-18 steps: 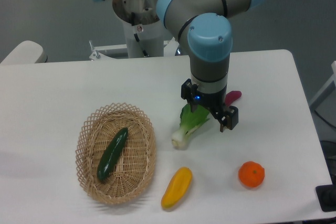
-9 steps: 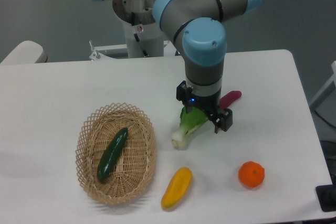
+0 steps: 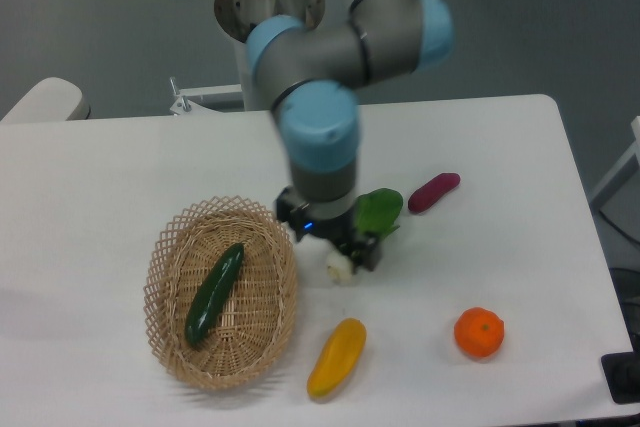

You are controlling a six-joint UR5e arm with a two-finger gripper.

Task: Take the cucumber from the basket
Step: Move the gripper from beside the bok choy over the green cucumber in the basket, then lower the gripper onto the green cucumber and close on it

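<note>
The dark green cucumber (image 3: 214,292) lies slanted inside the oval wicker basket (image 3: 158,265) at the table's front left. My gripper (image 3: 330,234) hangs just right of the basket's right rim, above the white stem of the bok choy. It points down and is blurred by motion. Its two black fingers stand apart with nothing between them. The gripper is well clear of the cucumber, up and to its right.
The bok choy (image 3: 379,212) lies partly under the gripper. A yellow pepper (image 3: 337,358) lies right of the basket near the front edge. An orange (image 3: 479,332) sits at the front right, and a purple vegetable (image 3: 433,192) lies further back.
The arm has swung left, carrying the gripper from over the bok choy's leaves toward the basket's right rim. The objects have not moved.
</note>
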